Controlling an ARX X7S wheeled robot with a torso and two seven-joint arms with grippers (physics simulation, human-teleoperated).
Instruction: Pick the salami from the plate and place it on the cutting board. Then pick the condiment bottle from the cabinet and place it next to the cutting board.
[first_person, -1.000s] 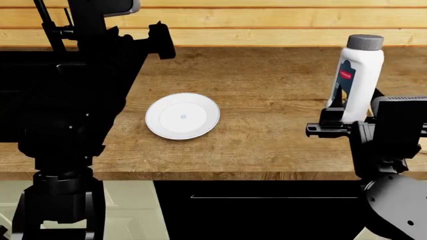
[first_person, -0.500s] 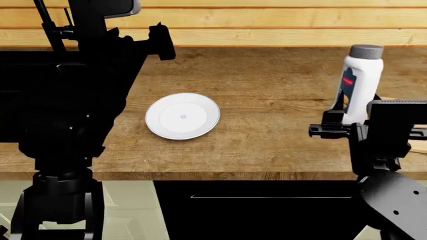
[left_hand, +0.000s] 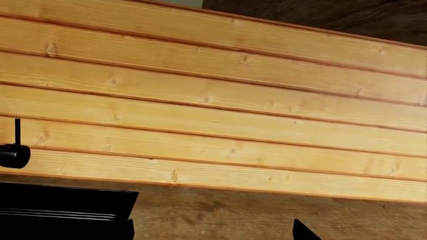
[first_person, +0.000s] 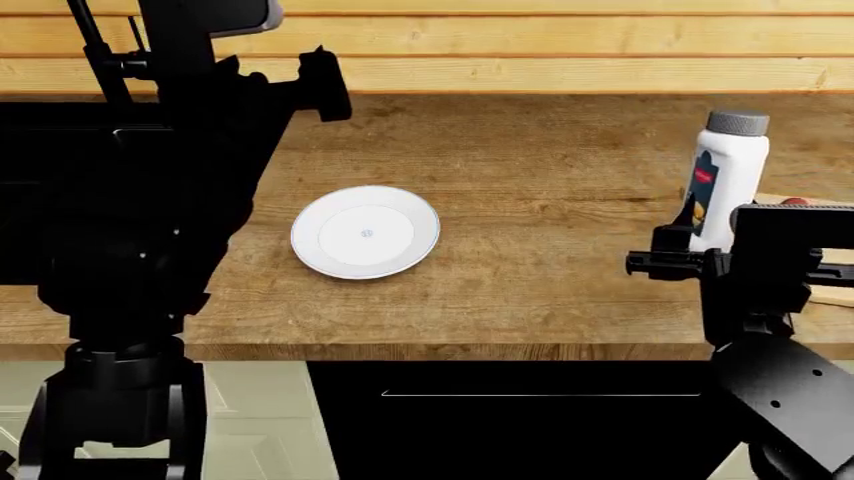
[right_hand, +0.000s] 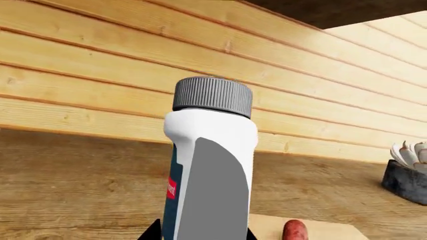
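My right gripper is shut on the condiment bottle, a white bottle with a grey cap and a dark blue label, held upright at the counter's right side. It fills the right wrist view, with the gripper clamped at its base. Beyond it lie the tan cutting board and the red end of the salami; in the head view, slivers of the board and salami show behind my right arm. The white plate sits bare at mid-counter. My left gripper is open, facing the plank wall.
The brown wooden counter ends at a front edge above a dark drawer front. A wood plank wall runs along the back. A dark holder with white items stands at the far right. My left arm blocks the counter's left side.
My right gripper has lowered the condiment bottle and carried it slightly to the right. The left arm and the plate have not moved.
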